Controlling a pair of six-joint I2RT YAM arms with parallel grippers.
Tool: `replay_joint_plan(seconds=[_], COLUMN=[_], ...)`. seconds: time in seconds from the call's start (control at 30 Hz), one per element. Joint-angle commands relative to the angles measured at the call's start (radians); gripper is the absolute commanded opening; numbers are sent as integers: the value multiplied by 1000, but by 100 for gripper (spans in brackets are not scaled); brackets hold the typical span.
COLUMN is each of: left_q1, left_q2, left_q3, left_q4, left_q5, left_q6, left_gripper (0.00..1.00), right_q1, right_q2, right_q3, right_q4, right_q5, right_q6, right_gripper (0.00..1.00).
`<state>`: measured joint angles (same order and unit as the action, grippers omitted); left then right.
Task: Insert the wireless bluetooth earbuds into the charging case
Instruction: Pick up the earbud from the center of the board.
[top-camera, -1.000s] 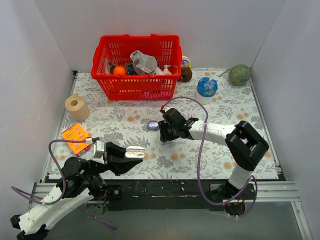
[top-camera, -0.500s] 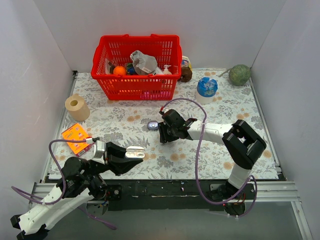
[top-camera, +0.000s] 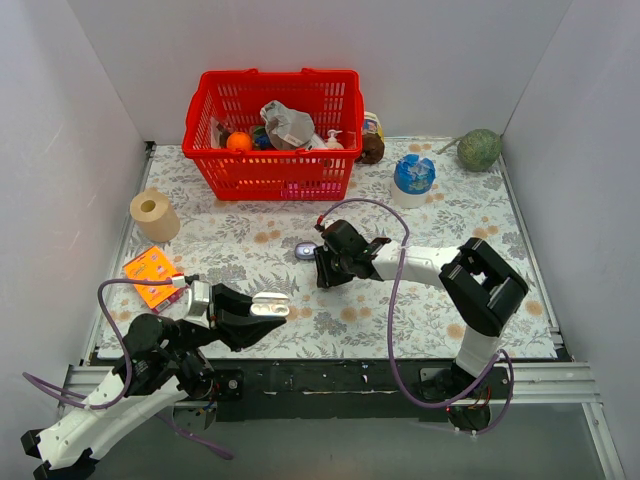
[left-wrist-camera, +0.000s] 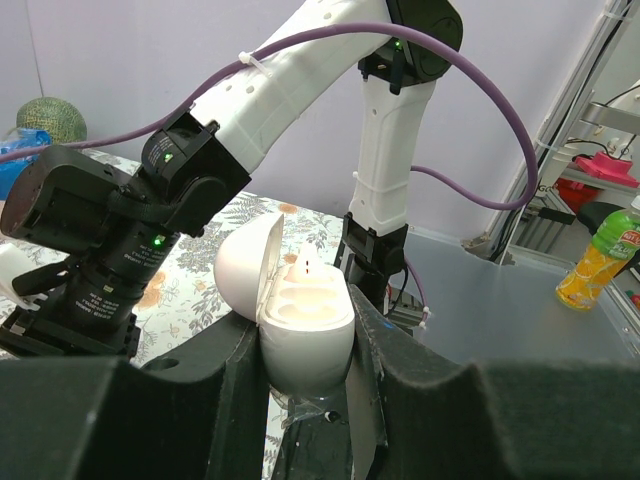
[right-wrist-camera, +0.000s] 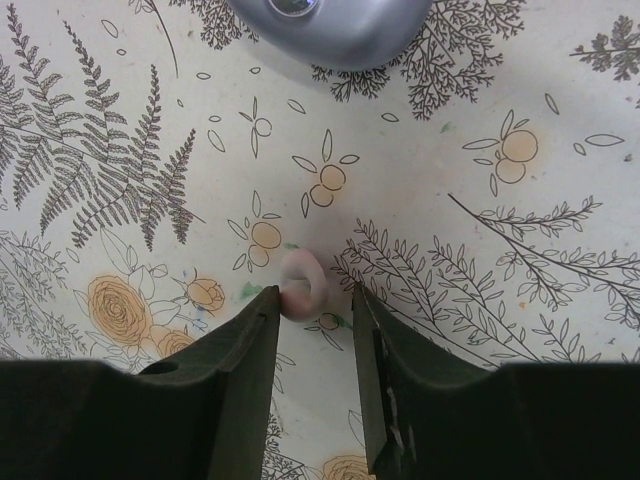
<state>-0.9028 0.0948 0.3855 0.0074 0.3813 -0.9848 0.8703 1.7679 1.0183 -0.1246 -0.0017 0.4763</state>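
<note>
My left pincer (left-wrist-camera: 305, 350) grips the open white case (left-wrist-camera: 300, 300). My right pincer (right-wrist-camera: 315, 300) is loose around a blurry earbud (right-wrist-camera: 302, 283); a grey-blue thing (right-wrist-camera: 330, 25) is cut off.

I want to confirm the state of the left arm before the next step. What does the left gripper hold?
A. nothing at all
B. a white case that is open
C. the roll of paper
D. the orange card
B: in the left wrist view, the left gripper is closed around the white charging case, which is open.
</note>
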Motion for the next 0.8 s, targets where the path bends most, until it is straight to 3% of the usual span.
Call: replay_joint_plan(seconds=[0.0,0.27,0.5,0.63,0.77], left_q1=[-2,-1,-2,-2,-2], left_q2=[2,6,11,17,26], left_q3=[3,4,4,4,1], left_q4=[-1,-1,0,3,20], left_q5=[-4,-1,-1,-2,-4], left_q6=[1,1,5,6,14], left_gripper=[0,0,0,0,0], right_q1=[1,1,1,2,1], right_q2=[25,25,16,-37,-232], right_q3=[11,22,14,-12,-20], right_q4=[-32,-32,-20,5,-50], right_q5=[17,12,9,9,25], right_q6=[-7,-13,-15,-18,-92], right_gripper=[40,26,1,1,1])
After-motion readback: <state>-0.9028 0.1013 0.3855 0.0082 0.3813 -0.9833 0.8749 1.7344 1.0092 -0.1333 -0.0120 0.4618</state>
